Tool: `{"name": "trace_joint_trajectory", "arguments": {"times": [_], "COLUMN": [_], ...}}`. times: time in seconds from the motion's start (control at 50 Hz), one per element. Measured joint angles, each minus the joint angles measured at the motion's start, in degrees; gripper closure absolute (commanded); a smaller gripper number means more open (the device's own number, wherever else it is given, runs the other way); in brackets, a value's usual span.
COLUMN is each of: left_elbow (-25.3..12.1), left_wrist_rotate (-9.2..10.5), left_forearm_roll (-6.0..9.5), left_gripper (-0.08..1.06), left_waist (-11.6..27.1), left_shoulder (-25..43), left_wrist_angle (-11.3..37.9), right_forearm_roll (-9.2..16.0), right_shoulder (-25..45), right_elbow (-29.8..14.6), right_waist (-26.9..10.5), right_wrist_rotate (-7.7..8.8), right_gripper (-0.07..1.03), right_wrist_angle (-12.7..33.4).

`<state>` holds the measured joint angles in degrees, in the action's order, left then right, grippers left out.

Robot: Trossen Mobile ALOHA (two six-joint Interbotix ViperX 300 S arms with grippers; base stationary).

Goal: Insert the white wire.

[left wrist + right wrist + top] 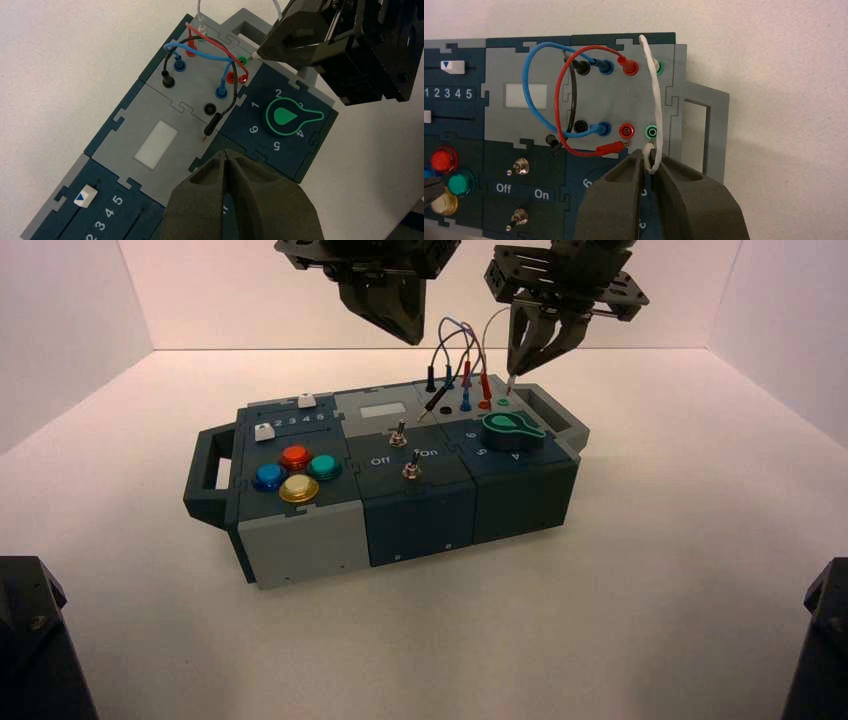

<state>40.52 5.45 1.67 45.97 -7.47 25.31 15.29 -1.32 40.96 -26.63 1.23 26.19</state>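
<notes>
The white wire (655,95) rises from the far green socket (659,66) and arches to my right gripper (648,159). That gripper is shut on the wire's white plug (647,151). The plug's metal tip points at the near green socket (652,131) and sits just at its edge. In the high view the right gripper (518,368) hangs over the box's back right corner, above that socket (503,400). My left gripper (410,338) hovers shut and empty above the box's back middle; it also shows in its own wrist view (227,155).
A red lead's loose plug (609,148) lies beside the empty red socket (626,130). A black lead's loose plug (553,141) lies near the toggle switches (520,166). The green knob (512,428) sits just in front of the sockets. The coloured buttons (296,472) are at the left.
</notes>
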Motion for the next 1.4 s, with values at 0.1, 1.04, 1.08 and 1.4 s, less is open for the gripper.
{"name": "trace_joint_trajectory", "arguments": {"times": [0.1, 1.04, 1.08, 1.4], "left_elbow": [0.0, 0.0, 0.0, 0.0], "left_wrist_rotate": [0.0, 0.0, 0.0, 0.0], "left_forearm_roll": [-0.09, 0.0, -0.09, 0.0], "left_gripper": [1.01, 1.01, 1.01, 1.01], "left_waist": [0.0, 0.0, 0.0, 0.0], "left_shoulder": [0.1, 0.0, 0.0, 0.1], "left_wrist_angle": [0.0, 0.0, -0.1, 0.0], "right_forearm_roll": [0.1, 0.4, 0.4, 0.4], "right_shoulder": [0.0, 1.5, 1.8, 2.0], "right_elbow": [0.0, -0.6, -0.6, -0.8], "right_waist": [0.0, 0.0, 0.0, -0.1], "right_wrist_rotate": [0.0, 0.0, 0.0, 0.0], "right_gripper": [0.99, 0.99, 0.99, 0.99], "right_wrist_angle": [0.0, -0.6, -0.7, -1.2]}}
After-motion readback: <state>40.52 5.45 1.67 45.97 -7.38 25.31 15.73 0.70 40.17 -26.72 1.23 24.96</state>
